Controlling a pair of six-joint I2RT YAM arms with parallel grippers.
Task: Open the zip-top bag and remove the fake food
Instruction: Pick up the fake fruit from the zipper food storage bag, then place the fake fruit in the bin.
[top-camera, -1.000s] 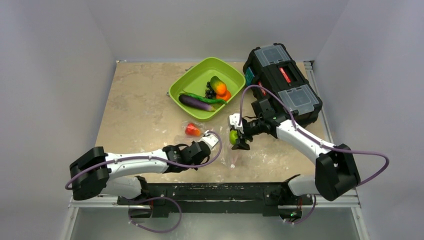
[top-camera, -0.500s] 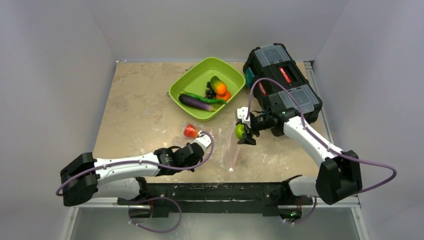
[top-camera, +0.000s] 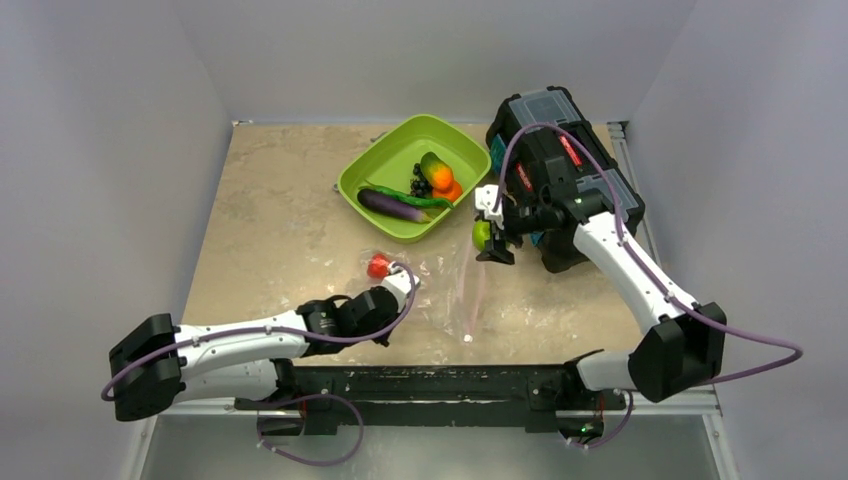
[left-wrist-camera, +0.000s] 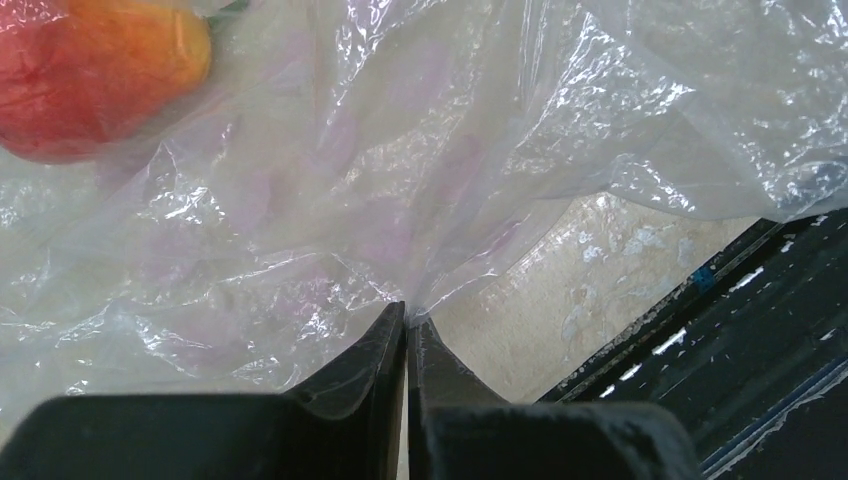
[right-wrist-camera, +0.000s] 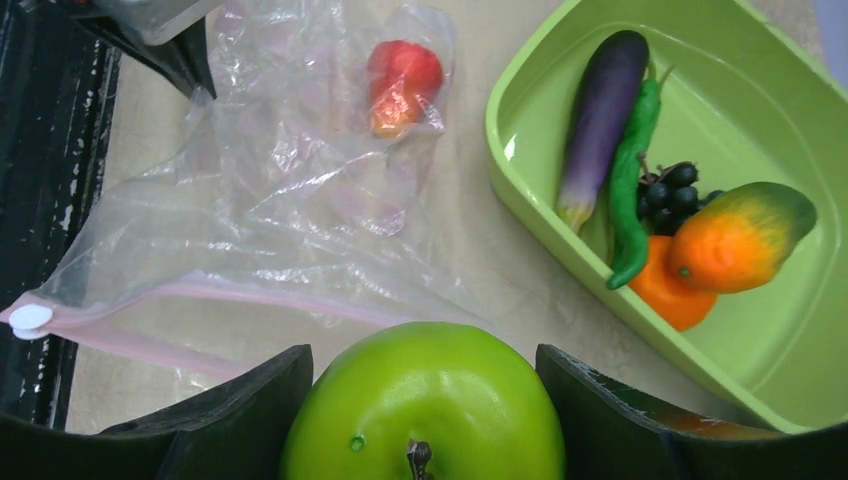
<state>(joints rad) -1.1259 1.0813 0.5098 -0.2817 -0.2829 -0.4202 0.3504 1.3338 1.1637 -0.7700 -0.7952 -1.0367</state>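
Right wrist view: the right jaws pinch a glossy round green plastic fruit (right-wrist-camera: 425, 400), evidently bound for the lime-green square tray (right-wrist-camera: 520, 170). The left jaws, pressed together on a fold of the clear crinkly zip-top bag (left-wrist-camera: 330, 180), anchor it on the worktop (top-camera: 280, 200). A red plastic fruit (right-wrist-camera: 403, 75) lies inside.

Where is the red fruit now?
Top view: the red fruit lies inside the zip-top bag, at table centre, just nearer the arms than the green tray.

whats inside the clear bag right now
One red and orange fruit lies in the bag, far from its pink strip. The rest looks empty, though crumpled folds by the left gripper could hide something small.
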